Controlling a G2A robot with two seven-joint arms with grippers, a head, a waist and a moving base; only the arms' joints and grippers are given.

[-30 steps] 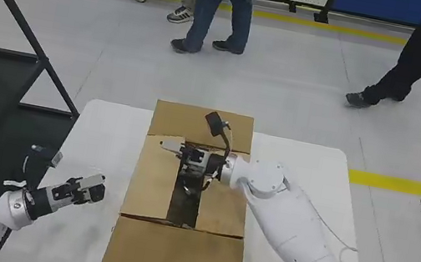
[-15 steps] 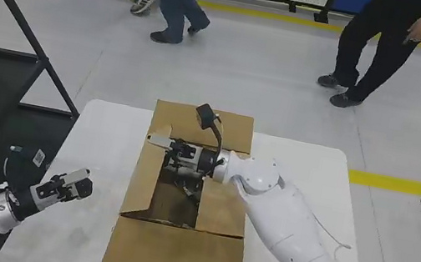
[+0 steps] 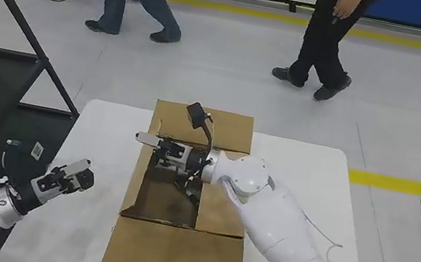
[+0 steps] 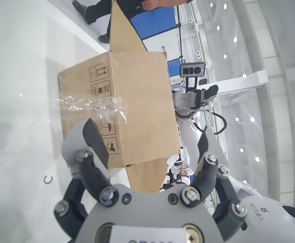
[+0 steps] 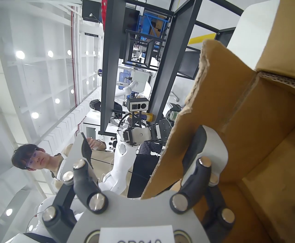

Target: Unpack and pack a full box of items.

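A brown cardboard box (image 3: 172, 251) stands in the middle of the white table, its near and far flaps folded out flat. Its left flap (image 3: 136, 181) stands upright, and the inside looks dark. My right gripper (image 3: 148, 139) is open at the far end of that flap. In the right wrist view the right gripper (image 5: 143, 135) straddles the flap (image 5: 219, 96), one finger inside the box and one outside. My left gripper (image 3: 77, 177) hangs open and empty over the table left of the box. In its own view the left gripper (image 4: 147, 130) faces the box side (image 4: 138, 92) with crumpled clear tape (image 4: 92, 103).
Bare table (image 3: 99, 137) lies on both sides of the box. A black metal frame (image 3: 10, 19) stands off the table's left edge. People walk on the floor beyond the table.
My right gripper has moved left across the box top, and the left flap has swung from nearly closed to upright. My left gripper has drawn back left, away from the box.
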